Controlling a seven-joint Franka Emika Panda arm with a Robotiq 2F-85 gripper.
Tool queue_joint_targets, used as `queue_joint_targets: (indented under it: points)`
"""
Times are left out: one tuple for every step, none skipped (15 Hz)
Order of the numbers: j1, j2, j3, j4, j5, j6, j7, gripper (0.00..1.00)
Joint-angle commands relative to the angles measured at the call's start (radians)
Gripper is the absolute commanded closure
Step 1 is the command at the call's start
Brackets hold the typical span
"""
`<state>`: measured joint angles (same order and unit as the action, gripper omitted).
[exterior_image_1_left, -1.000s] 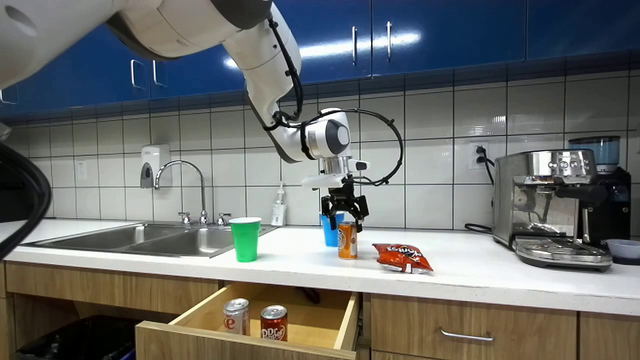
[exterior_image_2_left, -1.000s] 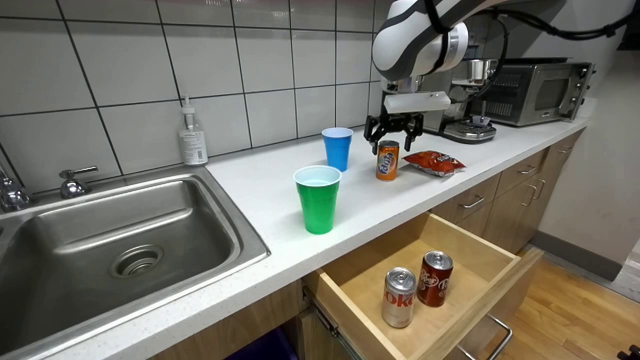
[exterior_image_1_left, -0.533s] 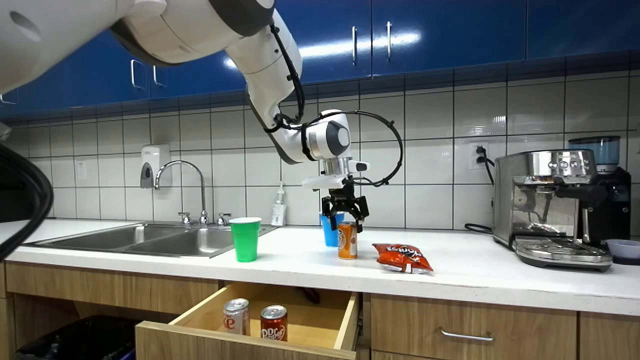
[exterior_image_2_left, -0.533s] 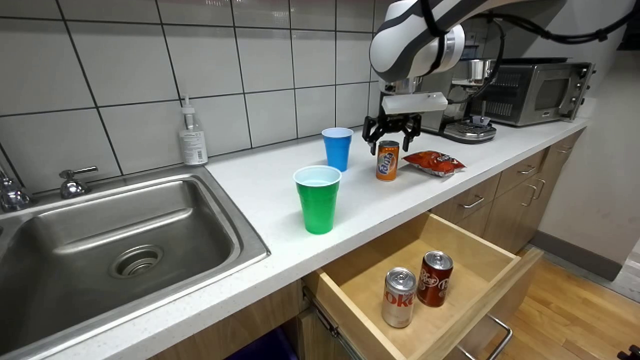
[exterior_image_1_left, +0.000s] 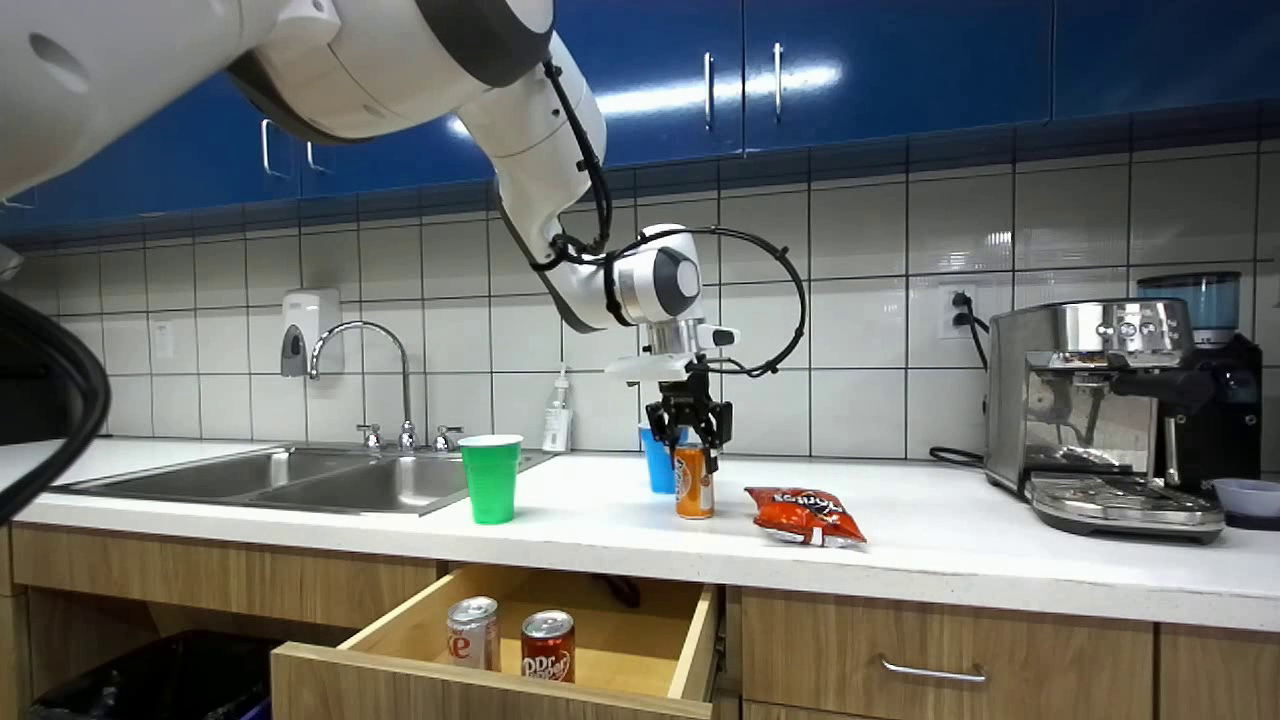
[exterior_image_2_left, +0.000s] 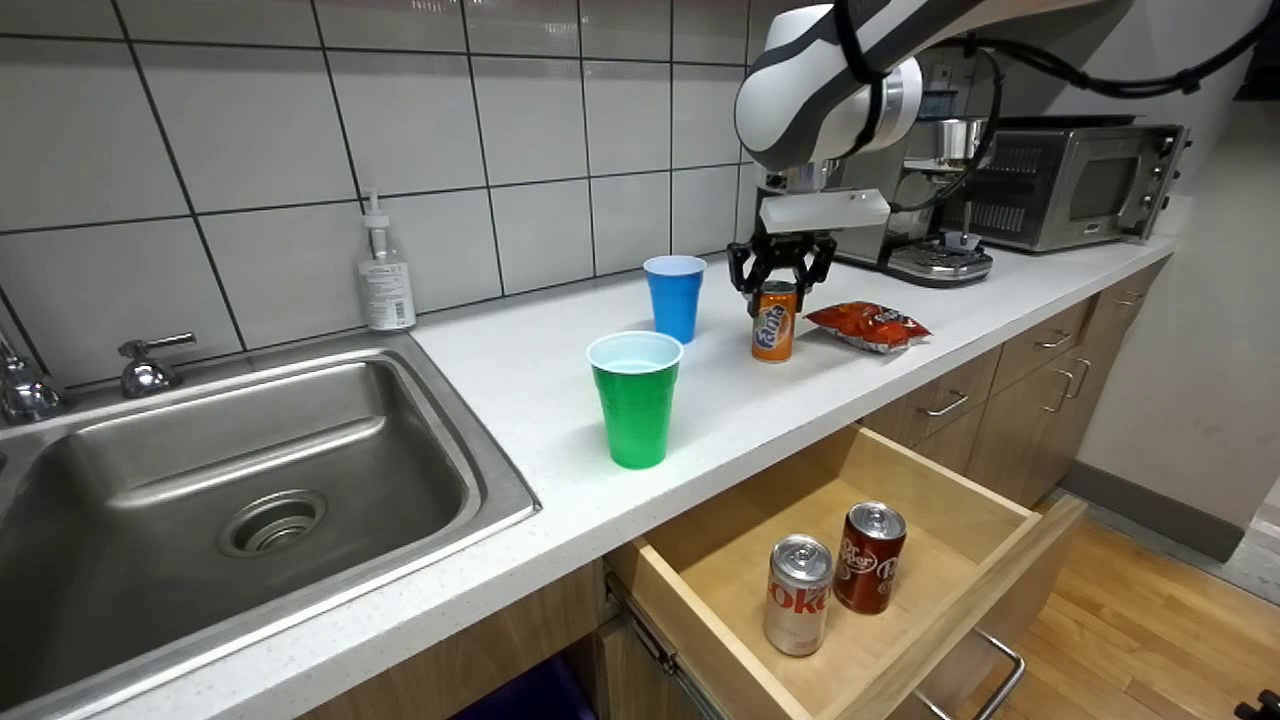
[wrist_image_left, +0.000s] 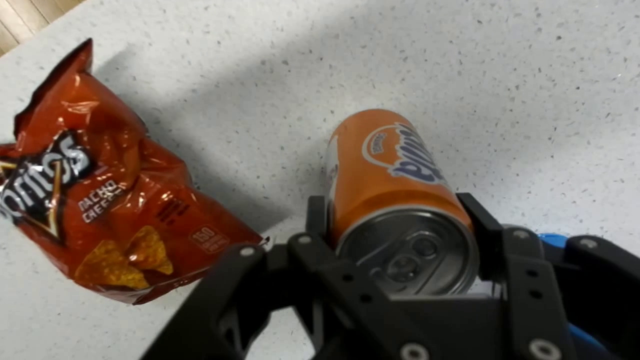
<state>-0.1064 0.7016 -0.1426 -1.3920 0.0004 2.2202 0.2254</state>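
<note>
An orange Fanta can (exterior_image_1_left: 693, 490) stands upright on the white counter in both exterior views. My gripper (exterior_image_1_left: 691, 458) points down over it, closing around its upper part. In the wrist view the black fingers (wrist_image_left: 316, 215) are at opposite sides of the can (wrist_image_left: 385, 165), just below its silver lid. Part of the lid is hidden by the gripper's linkage. A red Doritos bag (wrist_image_left: 125, 200) lies beside the can. Close behind the can in an exterior view is a blue cup (exterior_image_1_left: 660, 468), partly covered by the gripper.
A green cup (exterior_image_2_left: 638, 410) stands near the counter's front edge, beside the sink (exterior_image_1_left: 360, 480). Below, a pulled-out drawer (exterior_image_2_left: 965, 605) holds a Coke can (exterior_image_2_left: 798, 600) and a Dr Pepper can (exterior_image_2_left: 870, 560). An espresso machine (exterior_image_1_left: 1020, 400) and a soap bottle (exterior_image_2_left: 387, 290) stand along the wall.
The gripper's fingers have drawn together from wide apart around the Fanta can, and the arm has dipped slightly. The can stands where it was; the other objects have not moved.
</note>
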Motion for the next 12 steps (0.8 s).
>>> queue_joint_targets:
  points:
    - [-0.012,0.017,0.007,0.046,0.012,-0.032,-0.005,0.62]
    - [-0.012,0.012,0.007,0.042,0.013,-0.029,-0.007,0.62]
    - [-0.015,0.004,0.012,0.034,0.018,-0.033,-0.015,0.62]
    - [-0.010,-0.012,0.008,0.012,0.010,-0.019,-0.014,0.62]
    - [-0.006,-0.028,0.006,-0.007,0.006,-0.015,-0.013,0.62]
    - [-0.004,-0.043,0.004,-0.026,0.003,-0.009,-0.014,0.62]
    - [-0.003,-0.055,0.004,-0.043,0.003,-0.008,-0.014,0.62]
    - [-0.003,-0.070,0.004,-0.060,0.003,-0.007,-0.015,0.62]
    - [-0.002,-0.082,0.003,-0.074,0.002,-0.004,-0.013,0.62]
    - [-0.002,-0.100,0.002,-0.096,0.001,0.002,-0.015,0.62]
    - [0.000,-0.114,0.000,-0.113,-0.001,0.005,-0.013,0.62]
    - [0.000,-0.132,-0.002,-0.134,-0.003,0.010,-0.011,0.62]
